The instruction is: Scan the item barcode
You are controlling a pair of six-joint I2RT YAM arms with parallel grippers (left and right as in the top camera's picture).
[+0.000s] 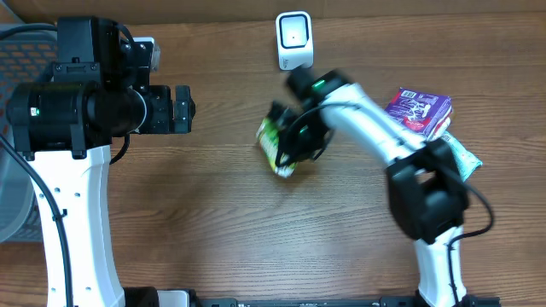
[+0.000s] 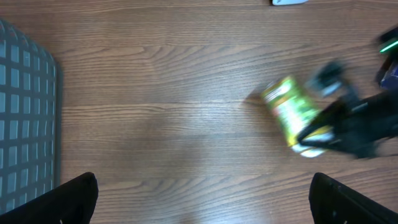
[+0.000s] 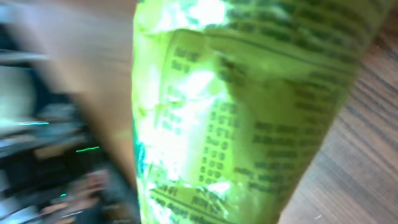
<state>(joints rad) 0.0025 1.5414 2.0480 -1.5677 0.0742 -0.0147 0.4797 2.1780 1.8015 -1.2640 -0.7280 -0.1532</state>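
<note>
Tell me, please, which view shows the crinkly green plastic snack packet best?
Left wrist: the crinkly green plastic snack packet shows nearly whole, one end in the right gripper. Overhead, the gripper covers much of it; right wrist shows only blurred print.

One shiny green foil packet (image 1: 273, 147), one purple printed packet (image 1: 418, 109), one white boxy scanner (image 1: 293, 38), one grey mesh basket (image 2: 25, 118).

Purple packet (image 1: 417, 110) (over a pale-green one (image 1: 465, 158)) far right, grey basket (image 2: 25, 124) far left.

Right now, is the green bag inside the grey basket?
No, the right hand grips the green bag over the wooden table, away from the basket.
</note>
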